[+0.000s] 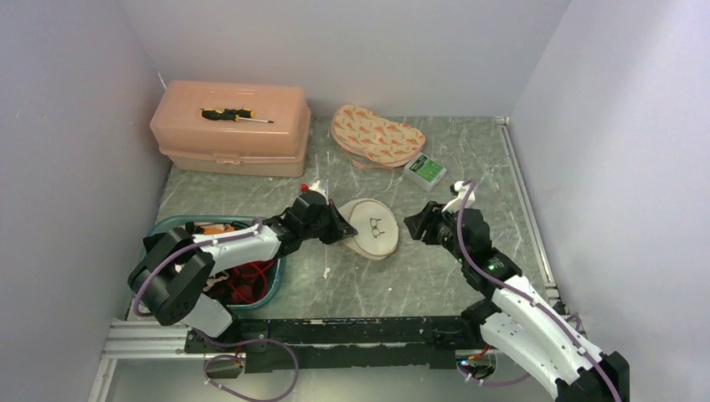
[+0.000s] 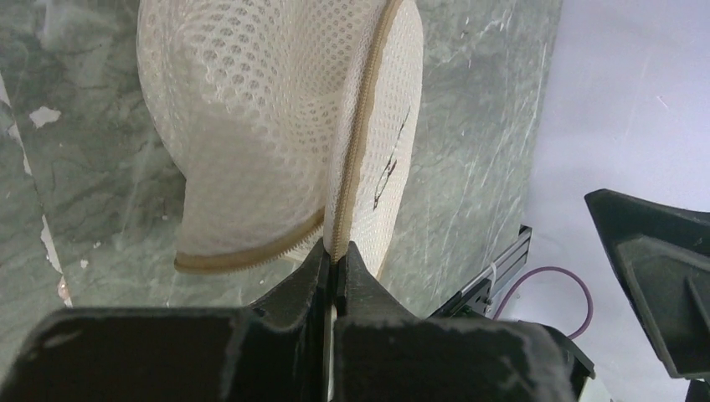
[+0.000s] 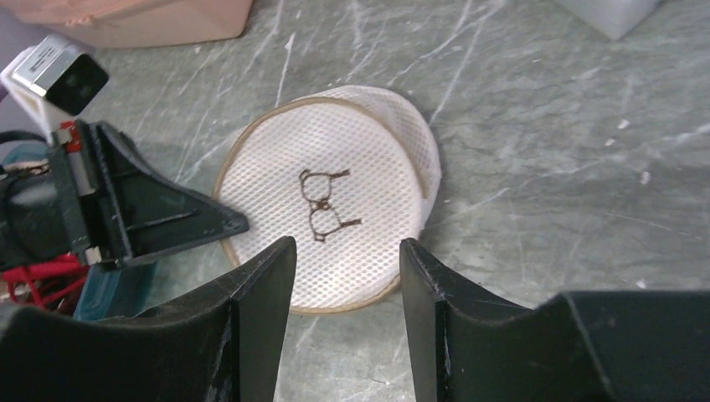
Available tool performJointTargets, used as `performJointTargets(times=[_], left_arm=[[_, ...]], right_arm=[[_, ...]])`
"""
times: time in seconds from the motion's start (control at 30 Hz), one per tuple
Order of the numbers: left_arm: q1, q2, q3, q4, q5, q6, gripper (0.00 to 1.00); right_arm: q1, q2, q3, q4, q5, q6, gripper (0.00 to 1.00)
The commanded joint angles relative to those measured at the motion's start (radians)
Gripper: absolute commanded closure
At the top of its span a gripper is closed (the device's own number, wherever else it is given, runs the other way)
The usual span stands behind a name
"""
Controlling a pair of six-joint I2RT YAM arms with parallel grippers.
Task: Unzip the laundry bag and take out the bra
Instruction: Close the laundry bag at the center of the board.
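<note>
Nearest, at 8 o'clock on the desk (image 1: 469,159), a teal bin (image 1: 280,272) sits under the left arm. Inside it lies a bright red tangle of cords, partly hidden by the arm. The bra is out of sight inside the laundry bag (image 1: 374,228).

That round white mesh bag sits at the desk's centre, edged with a tan zipper and marked with a small bra outline on its face. The left hand (image 1: 343,228) comes at it from 9 o'clock and is closed tight on the zipper edge, the tape pinched between its fingertips. In the left wrist view, one zipper tape peels away from the other just above the grip, so the bag is open there.

The right hand (image 1: 414,224) hovers at the bag's 3 o'clock, near but not touching it. Its fingers are apart and hold nothing.

Farther back, at 1 o'clock, lies a small green-and-white box (image 1: 425,170). Just beside it at 12 o'clock is a peach patterned fabric pouch (image 1: 377,136). At 11 o'clock stands a peach plastic lidded box (image 1: 230,134), and a screwdriver (image 1: 234,115) lies on its lid.
</note>
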Motion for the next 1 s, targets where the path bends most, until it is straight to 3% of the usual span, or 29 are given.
performJointTargets(times=[0.0,0.27,0.53,0.8,0.97], left_arm=[[0.035,0.034,-0.008,0.098,0.032,-0.003,0.97],[0.07,0.089,-0.016,0.033,-0.053,-0.013,0.97],[0.08,0.149,-0.009,0.003,-0.078,-0.004,0.97],[0.082,0.18,0.049,-0.17,-0.192,0.012,0.97],[0.082,0.206,0.076,-0.201,-0.211,0.028,0.97]], right_arm=[[-0.004,0.043,-0.018,0.121,-0.132,-0.003,0.48],[-0.003,0.212,-0.045,0.335,-0.259,0.077,0.58],[0.013,0.515,0.029,0.572,-0.342,0.153,0.71],[0.037,0.78,0.072,0.694,-0.284,0.165,0.8],[0.037,0.878,0.086,0.682,-0.253,0.152,0.82]])
